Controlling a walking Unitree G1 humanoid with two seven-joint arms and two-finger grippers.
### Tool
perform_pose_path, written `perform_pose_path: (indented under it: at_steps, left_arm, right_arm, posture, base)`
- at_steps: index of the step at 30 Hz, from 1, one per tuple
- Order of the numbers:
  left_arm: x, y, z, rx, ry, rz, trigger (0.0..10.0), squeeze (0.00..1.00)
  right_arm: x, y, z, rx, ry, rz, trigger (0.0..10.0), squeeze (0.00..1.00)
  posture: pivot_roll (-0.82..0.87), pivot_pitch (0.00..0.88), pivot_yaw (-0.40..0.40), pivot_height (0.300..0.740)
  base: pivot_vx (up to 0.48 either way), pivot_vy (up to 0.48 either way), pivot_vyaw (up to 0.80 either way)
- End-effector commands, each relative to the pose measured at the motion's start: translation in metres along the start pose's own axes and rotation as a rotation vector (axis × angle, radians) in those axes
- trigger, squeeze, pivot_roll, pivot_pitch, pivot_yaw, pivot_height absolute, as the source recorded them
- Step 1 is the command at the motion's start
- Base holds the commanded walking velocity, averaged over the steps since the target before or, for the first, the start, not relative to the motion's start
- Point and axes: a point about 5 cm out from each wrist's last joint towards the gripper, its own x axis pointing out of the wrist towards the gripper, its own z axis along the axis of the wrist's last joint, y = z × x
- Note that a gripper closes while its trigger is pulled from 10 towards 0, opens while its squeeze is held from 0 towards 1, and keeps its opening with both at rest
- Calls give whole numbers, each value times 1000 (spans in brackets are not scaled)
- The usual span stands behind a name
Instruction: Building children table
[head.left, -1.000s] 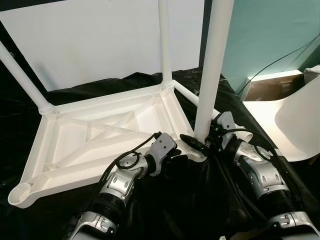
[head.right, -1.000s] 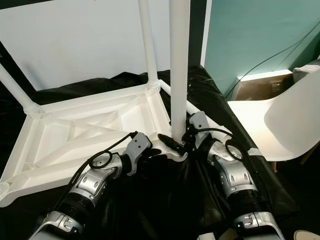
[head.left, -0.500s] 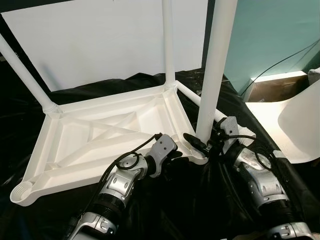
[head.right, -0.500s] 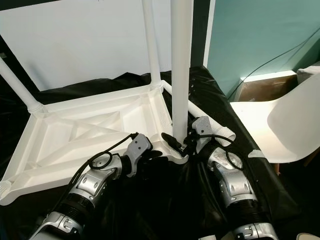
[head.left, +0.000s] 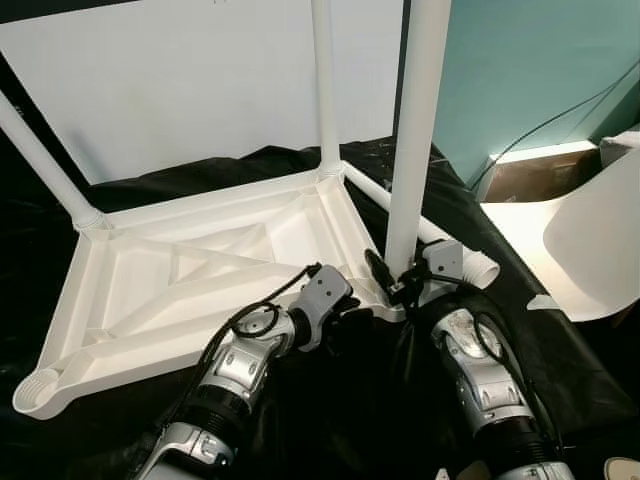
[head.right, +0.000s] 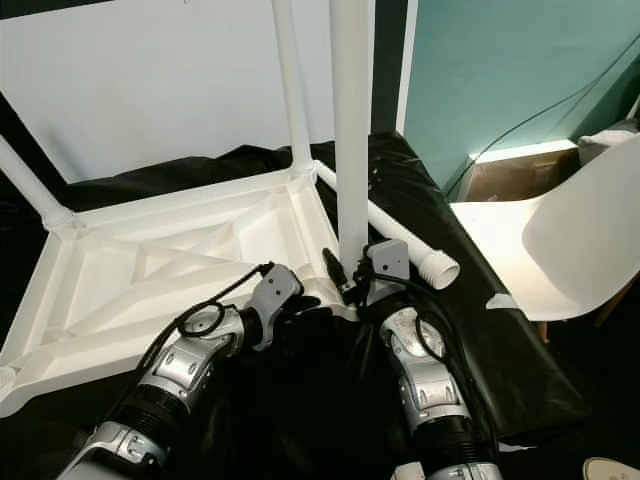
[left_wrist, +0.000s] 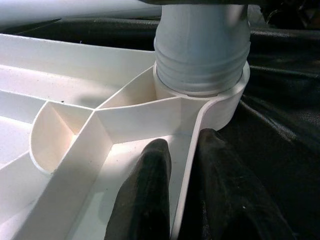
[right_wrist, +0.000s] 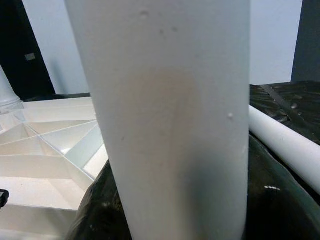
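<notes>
Pinching tabletop (left_wrist: 90, 145) rim, left gripper (left_wrist: 175, 195), leg (left_wrist: 202, 45) socketed

Matt white plastic tabletop (head.left: 190, 270) & leg (head.left: 415, 140); glossy black sheet (head.left: 380, 400).

Three upright legs (head.left: 417, 130) are cut off at the frame's top or left edge. A right tool (head.left: 392, 287) fingertip shows to the left of the nearest leg.
</notes>
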Motion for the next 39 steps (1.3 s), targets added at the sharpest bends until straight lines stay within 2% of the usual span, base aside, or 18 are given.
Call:
perform_pose_path:
  at_steps: [1, 2, 3, 8, 9, 10, 11, 12, 15, 17, 18, 20, 23, 24, 29, 34, 37, 39]
  left_arm:
    - [4, -17, -33, -105, 117, -58, 10000, 0]
    - [4, -17, -33, -105, 117, -58, 10000, 0]
    - [5, -17, -33, -107, 116, -57, 10000, 0]
    - [6, -18, -33, -109, 114, -57, 10000, 0]
    - [6, -18, -33, -109, 114, -57, 10000, 0]
    - [6, -18, -33, -110, 114, -57, 10000, 0]
    - [6, -18, -33, -110, 114, -57, 10000, 0]
    - [7, -19, -33, -110, 114, -58, 10000, 0]
    - [7, -19, -33, -110, 115, -59, 10000, 0]
    - [6, -19, -33, -110, 116, -61, 10000, 0]
    - [6, -19, -33, -110, 116, -61, 10000, 0]
    - [6, -19, -34, -110, 118, -61, 10000, 0]
    - [6, -19, -34, -110, 118, -61, 10000, 0]
    - [6, -19, -34, -109, 119, -62, 10000, 0]
    - [6, -19, -34, -109, 117, -62, 10000, 0]
    - [6, -19, -34, -110, 114, -59, 10000, 0]
    - [5, -19, -33, -111, 114, -56, 10000, 0]
    - [5, -19, -33, -111, 114, -55, 10000, 0]
  right_arm:
    - [1, 6, -11, -7, 58, 21, 10000, 0]
    - [1, 6, -11, -7, 58, 21, 10000, 0]
    - [3, 9, -10, 15, 59, 82, 10000, 1000]
    - [6, 13, -6, 29, 59, 190, 10000, 1000]
    - [7, 14, -5, 26, 61, 238, 10000, 35]
    - [7, 14, -5, 22, 61, 279, 10000, 0]
    - [7, 14, -5, 22, 61, 279, 10000, 0]
    - [7, 13, -2, 3, 60, 375, 10000, 0]
    - [8, 7, 0, -4, 67, 449, 10000, 0]
    - [8, -5, 3, -18, 106, 530, 10000, 0]
    - [8, -5, 3, -18, 106, 530, 10000, 0]
    - [9, -18, 6, -29, 137, 593, 10000, 0]
    - [10, -22, 8, -27, 147, 613, 10000, 0]
    - [11, -27, 10, -34, 153, 636, 0, 0]
    - [10, -33, 12, -29, 184, 704, 0, 0]
    - [3, -26, 2, 19, 215, 717, 0, 0]
    - [-3, -8, -9, 65, 192, 566, 0, 0]
    - [-4, -4, -11, 68, 181, 514, 0, 0]
  posture:
    - [64, 0, 52, 740]
    - [64, 0, 52, 740]
    - [62, 0, 50, 740]
    - [61, 0, 49, 740]
    - [61, 0, 47, 740]
    - [60, 0, 48, 740]
    - [60, 0, 48, 740]
    - [59, 0, 50, 740]
    - [59, 0, 50, 740]
    - [58, 0, 54, 740]
    - [58, 0, 54, 740]
    - [58, 0, 55, 740]
    - [58, 0, 55, 740]
    - [58, 0, 55, 740]
    - [61, 0, 52, 740]
    - [63, 0, 50, 740]
    - [65, 0, 47, 740]
    - [65, 0, 47, 740]
  base:
    - [0, 0, 0]
    - [0, 0, 0]
    - [0, 0, 0]
    - [0, 0, 0]
    - [0, 0, 0]
    - [0, 0, 0]
    - [0, 0, 0]
    - [0, 0, 0]
    - [0, 0, 0]
    - [0, 0, 0]
    - [0, 0, 0]
    - [0, 0, 0]
    - [0, 0, 0]
    - [0, 0, 0]
    - [0, 0, 0]
    - [0, 0, 0]
    - [0, 0, 0]
    - [0, 0, 0]
